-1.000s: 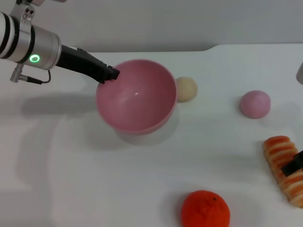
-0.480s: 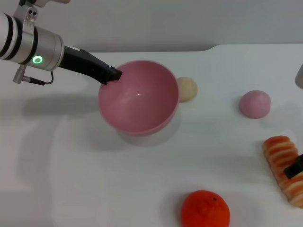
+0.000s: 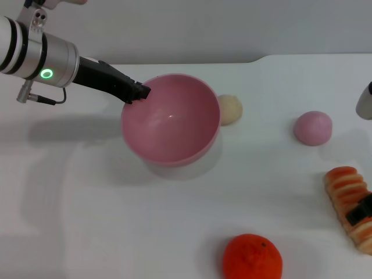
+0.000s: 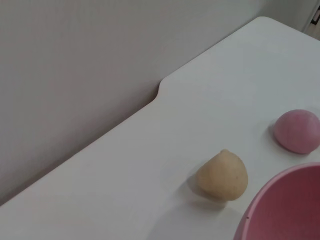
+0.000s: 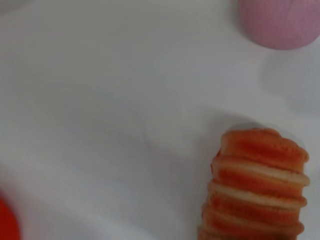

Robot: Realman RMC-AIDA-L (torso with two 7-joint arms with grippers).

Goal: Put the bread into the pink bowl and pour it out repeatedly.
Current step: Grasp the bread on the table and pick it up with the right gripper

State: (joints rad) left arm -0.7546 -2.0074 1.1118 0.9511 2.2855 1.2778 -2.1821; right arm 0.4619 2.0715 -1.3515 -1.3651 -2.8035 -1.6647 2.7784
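From the head view we see our left end effector (image 3: 138, 92) clamped on the far-left rim of the glossy pink bowl (image 3: 170, 119), mid-counter (image 3: 116, 221). The ridged striped bread (image 3: 350, 206) lies at the right edge, a dark fingertip (image 3: 359, 210) of our right end effector (image 3: 360, 210) across it; its grip we cannot tell.

The left wrist view shows the bowl rim (image 4: 285, 207) beside a smooth beige ball (image 4: 222, 175).

The right wrist view shows the bread (image 5: 257, 187) close below, near a matte pink ball (image 5: 277, 20).

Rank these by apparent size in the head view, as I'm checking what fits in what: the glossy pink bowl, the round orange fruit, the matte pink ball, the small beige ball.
1. Glossy pink bowl, clearly the largest.
2. Round orange fruit, though it sits nearest the camera, which may flatter it.
3. Matte pink ball.
4. Small beige ball, partly hidden behind the bowl's rim.
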